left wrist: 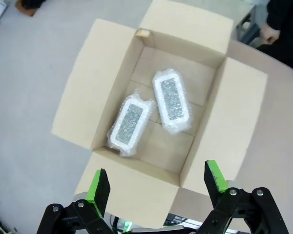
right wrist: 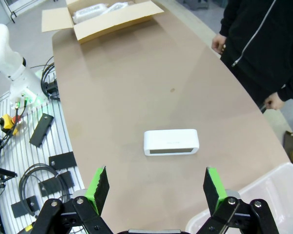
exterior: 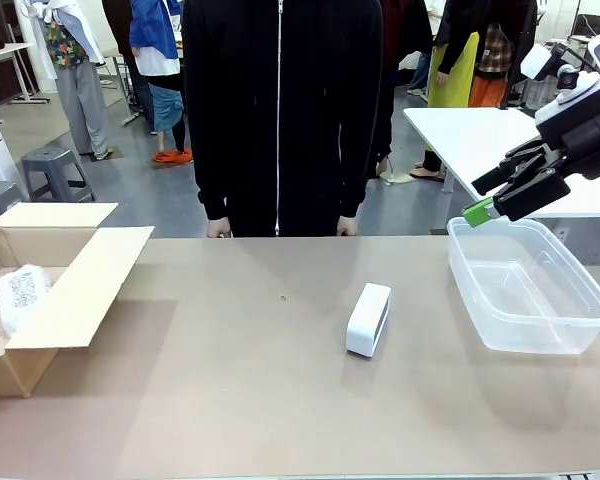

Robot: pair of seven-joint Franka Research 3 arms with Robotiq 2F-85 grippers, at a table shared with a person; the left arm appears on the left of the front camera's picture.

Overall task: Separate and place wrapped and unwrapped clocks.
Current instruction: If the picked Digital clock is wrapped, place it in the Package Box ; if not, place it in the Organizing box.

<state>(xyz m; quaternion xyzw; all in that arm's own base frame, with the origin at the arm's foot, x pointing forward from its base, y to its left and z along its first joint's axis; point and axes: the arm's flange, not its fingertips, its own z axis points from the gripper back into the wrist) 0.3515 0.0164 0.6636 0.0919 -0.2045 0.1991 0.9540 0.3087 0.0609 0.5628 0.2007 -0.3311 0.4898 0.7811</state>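
White unwrapped clock [exterior: 368,318] is laid at 9 o'clock from the bin [exterior: 540,340]; 2 wrapped clocks [left wrist: 171,100] are boxed; left gripper [left wrist: 156,181] and right gripper [right wrist: 155,183] are held open.

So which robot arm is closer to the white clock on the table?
The right. Its end effector hangs by the clear tub, with the clock just in front. The left end effector is over the cardboard box, much farther off.

An open cardboard box [exterior: 75,290] sits at the left end of the brown bench [exterior: 230,380], a clear plastic tub [exterior: 525,285] at its right end. A person in a black zipped jacket [exterior: 280,110] stands at the far edge, with a grey stool [exterior: 55,165] on the floor beyond.
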